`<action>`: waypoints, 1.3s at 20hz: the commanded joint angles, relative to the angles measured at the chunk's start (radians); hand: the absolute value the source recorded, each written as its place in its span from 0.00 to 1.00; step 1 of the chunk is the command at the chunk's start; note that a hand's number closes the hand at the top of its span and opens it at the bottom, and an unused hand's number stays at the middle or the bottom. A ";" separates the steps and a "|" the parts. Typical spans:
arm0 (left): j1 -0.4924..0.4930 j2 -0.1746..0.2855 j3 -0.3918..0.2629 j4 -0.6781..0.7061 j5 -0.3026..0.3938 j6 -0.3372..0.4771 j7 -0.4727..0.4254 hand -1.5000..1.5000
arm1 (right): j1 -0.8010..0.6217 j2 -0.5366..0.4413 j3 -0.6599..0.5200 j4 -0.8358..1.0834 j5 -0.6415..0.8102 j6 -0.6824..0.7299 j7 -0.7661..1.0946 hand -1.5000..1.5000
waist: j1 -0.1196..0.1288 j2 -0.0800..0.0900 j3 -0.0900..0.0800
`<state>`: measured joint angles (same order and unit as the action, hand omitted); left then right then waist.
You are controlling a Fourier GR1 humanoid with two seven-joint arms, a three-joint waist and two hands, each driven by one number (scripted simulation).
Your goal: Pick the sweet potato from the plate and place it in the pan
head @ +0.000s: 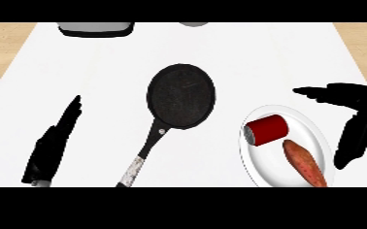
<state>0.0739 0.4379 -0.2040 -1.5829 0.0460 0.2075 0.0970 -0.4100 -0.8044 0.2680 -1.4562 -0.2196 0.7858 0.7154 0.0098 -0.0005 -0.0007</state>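
White surface (86,77) fills your view, with pale wood showing at the far corners. Your black pan (181,95) lies in the middle, its handle (143,153) running toward the lower left. Over on the right, the white plate (313,126) carries the sweet potato (305,162) on its near side, just beside a red can (267,131) lying tipped over. Your right hand (342,96) hangs by the plate's far right rim, fingers spread wide, holding nothing. Your left hand (54,143) rests at the left, fingers straight, empty, well apart from the pan.
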 commanded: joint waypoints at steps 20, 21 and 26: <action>0.015 -0.069 0.055 -0.009 -0.076 -0.051 0.012 0.50 | 0.049 0.110 0.102 -0.030 0.118 0.102 0.215 0.00 | -0.007 -0.001 0.000; -0.003 -0.066 0.070 -0.013 -0.063 -0.056 0.037 0.50 | 0.046 0.129 0.137 0.017 0.199 0.091 0.147 0.00 | -0.003 0.001 0.001; -0.008 -0.106 0.050 -0.049 -0.115 -0.038 0.068 0.50 | 0.074 0.150 0.118 -0.029 0.178 0.116 0.222 0.00 | -0.008 0.000 0.000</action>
<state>0.0712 0.3610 -0.1444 -1.6157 -0.0384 0.1612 0.1519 -0.3403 -0.6796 0.3920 -1.4721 -0.0525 0.8481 0.8359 0.0032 -0.0018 -0.0011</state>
